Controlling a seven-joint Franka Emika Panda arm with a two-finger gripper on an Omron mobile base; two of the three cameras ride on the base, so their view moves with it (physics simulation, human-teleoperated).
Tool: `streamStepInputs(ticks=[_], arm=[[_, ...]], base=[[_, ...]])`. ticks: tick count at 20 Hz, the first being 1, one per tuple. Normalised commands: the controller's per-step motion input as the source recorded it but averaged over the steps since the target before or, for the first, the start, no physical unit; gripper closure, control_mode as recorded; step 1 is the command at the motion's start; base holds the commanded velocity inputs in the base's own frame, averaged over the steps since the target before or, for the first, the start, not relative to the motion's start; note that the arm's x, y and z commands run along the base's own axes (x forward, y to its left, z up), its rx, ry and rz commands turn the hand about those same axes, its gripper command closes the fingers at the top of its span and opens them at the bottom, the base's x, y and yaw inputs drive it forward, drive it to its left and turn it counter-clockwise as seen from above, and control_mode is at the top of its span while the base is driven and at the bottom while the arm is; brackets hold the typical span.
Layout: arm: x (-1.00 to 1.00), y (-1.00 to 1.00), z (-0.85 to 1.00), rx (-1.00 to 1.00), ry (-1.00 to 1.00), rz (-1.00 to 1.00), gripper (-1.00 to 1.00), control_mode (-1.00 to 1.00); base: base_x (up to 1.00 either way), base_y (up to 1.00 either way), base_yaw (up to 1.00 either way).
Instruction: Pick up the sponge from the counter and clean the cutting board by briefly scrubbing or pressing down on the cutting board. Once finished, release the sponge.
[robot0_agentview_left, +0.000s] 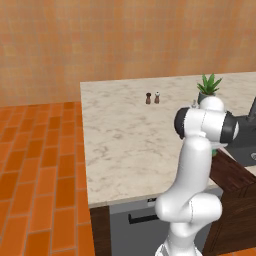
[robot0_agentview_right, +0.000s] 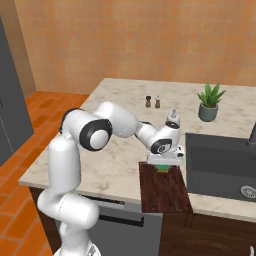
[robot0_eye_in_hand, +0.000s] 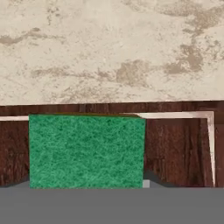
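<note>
Sponge (robot0_agentview_right: 164, 168), green side up, sat pressed on the far end of the dark wooden cutting board (robot0_agentview_right: 165, 192), which lay on the marbled bench (robot0_agentview_right: 110, 155) just left of the sink (robot0_agentview_right: 220, 162). The hand (robot0_agentview_right: 165, 161) hovered directly over the sponge, apparently gripping it for scrubbing, though its fingers were hidden, so I could not tell.

Both base views overlook the counter (robot0_agentview_left: 125, 135) from behind; hand view sits seemingly very close.
</note>
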Motion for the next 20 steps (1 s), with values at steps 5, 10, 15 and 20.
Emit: streamStepInputs(ticks=[5,10,15,20], arm=[[1.0,0.69,-0.81,0.16,-0.28,0.0,1.0,-1.0],[0.72,0.66,-0.37,0.11,-0.24,-0.01,1.0,-1.0],[-0.03,-0.07,0.8,-0.01,0.16,-0.03,1.0,-1.0],[-0.34,-0.02,0.2,0.0,-0.03,-0.02,1.0,-1.0]], base=[[0.0,0.0,0.0],[0.0,0.0,0.0],[0.0,0.0,0.0],[0.0,0.0,0.0]])
